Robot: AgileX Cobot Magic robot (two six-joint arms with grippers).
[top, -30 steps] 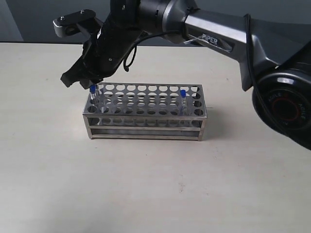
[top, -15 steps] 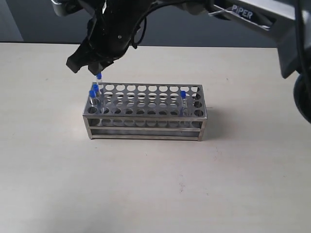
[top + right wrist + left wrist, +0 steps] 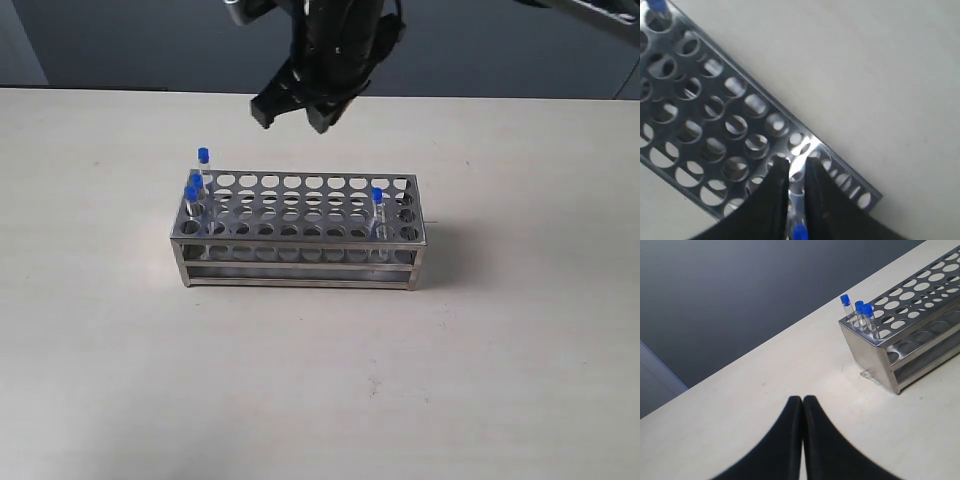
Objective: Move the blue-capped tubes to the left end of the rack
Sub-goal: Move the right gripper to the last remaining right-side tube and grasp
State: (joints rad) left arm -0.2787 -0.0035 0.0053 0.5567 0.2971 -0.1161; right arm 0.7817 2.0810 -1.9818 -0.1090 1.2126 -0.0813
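Observation:
The steel rack (image 3: 300,232) stands mid-table. Three blue-capped tubes (image 3: 196,180) stand in its left end; the rearmost one (image 3: 203,155) sticks up higher than the others. A fourth blue-capped tube (image 3: 377,195) stands near the right end. My right gripper (image 3: 293,120) hovers above and behind the rack's middle, open and empty. In the right wrist view its fingers (image 3: 815,172) frame the rack's top plate (image 3: 715,110), and the fourth tube's cap (image 3: 799,231) shows in the gap. My left gripper (image 3: 802,399) is shut and empty, well above the table, apart from the rack (image 3: 920,340) and the tubes (image 3: 860,307).
The pale tabletop (image 3: 320,380) spreads all round the rack. A dark wall (image 3: 120,40) runs behind the table's far edge. The right arm's links cross the top of the exterior view.
My right gripper has let go of a tube at the rack's left end, risen, and swung right to hover behind the rack's middle. Three tubes now show at the left end.

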